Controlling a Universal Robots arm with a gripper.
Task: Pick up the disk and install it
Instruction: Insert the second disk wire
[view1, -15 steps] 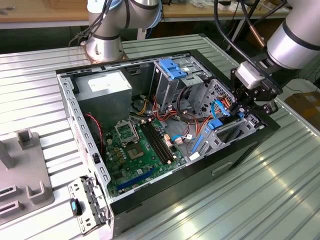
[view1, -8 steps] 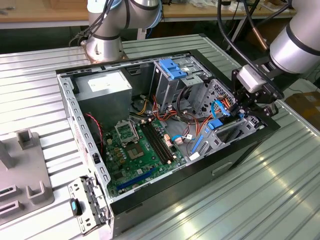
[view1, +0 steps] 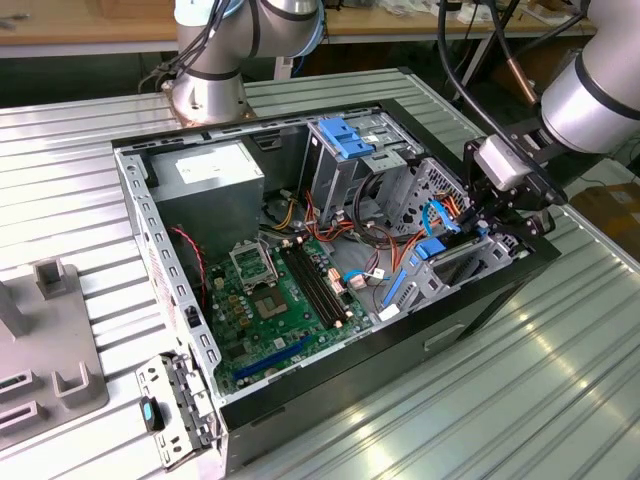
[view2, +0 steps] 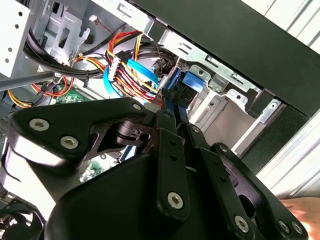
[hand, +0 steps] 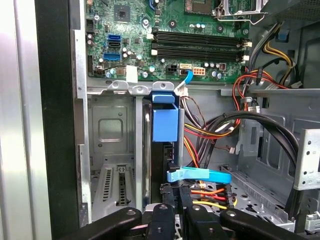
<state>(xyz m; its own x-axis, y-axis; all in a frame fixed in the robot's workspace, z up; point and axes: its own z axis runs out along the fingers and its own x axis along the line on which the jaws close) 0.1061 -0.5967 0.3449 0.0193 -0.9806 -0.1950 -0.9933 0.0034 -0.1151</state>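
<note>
Disk (hand: 164, 125): dark drive in bright blue carrier rails, standing on edge in the grey metal drive cage (hand: 111, 135) at the front corner of the open computer case (view1: 470, 318); blue end tab facing the green motherboard (hand: 165, 30); gripper (hand: 172, 207) at its near edge, black fingers (view2: 167, 131) closed against the blue rail in both wrist views; bundled red, yellow and orange cables (hand: 205, 135) just beside; flat light-blue cable (hand: 200, 175) crossing near the fingertips.

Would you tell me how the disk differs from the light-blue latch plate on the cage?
The disk stands on edge in a bay, in the gripper; the latch plate sits atop its cage. The disk is dark with blue rails; the latch plate is light blue. Both have blue plastic.
</note>
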